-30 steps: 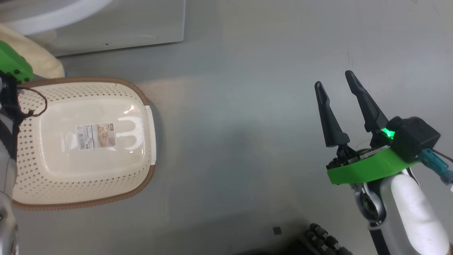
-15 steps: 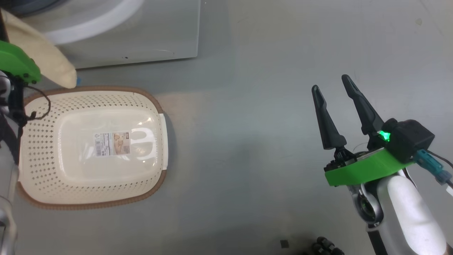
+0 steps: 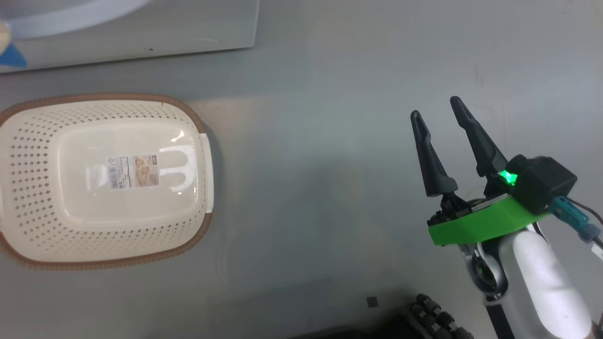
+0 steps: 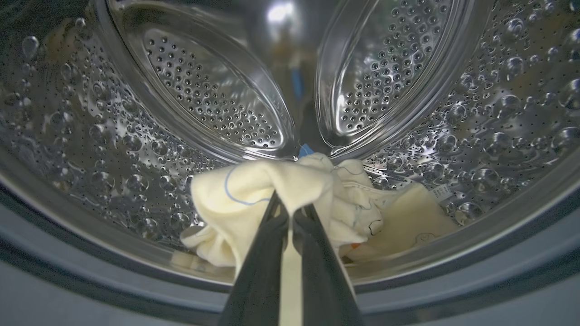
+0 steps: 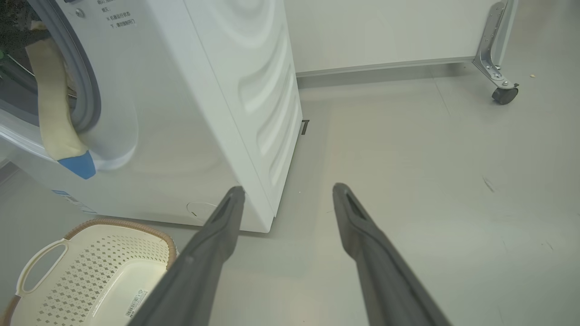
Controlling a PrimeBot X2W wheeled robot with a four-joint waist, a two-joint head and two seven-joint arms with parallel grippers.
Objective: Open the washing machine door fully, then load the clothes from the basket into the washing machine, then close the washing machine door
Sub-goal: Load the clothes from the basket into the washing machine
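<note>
Left claw [image 4: 290, 206]: clenched on the clothes [image 4: 244, 190], inside the drum [image 4: 498, 113].
Right claw [image 3: 434, 106]: spread wide, grasping nothing, over the floor [image 3: 306, 188].
Clothes: pale yellow bundle in drum; one blue-cuffed sleeve [image 5: 52, 108] hangs over the gasket [image 5: 88, 90].
Basket [image 3: 28, 141]: one, on floor by washing machine [image 5: 204, 113].

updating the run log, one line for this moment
left end effector: shut on clothes in drum | right end effector: open | basket: empty

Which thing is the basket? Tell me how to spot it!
Find the big white washing machine. On the grey floor just before its front stands the basket. It alone is cream with tiny holes, a brown rim and a sticker inside.
</note>
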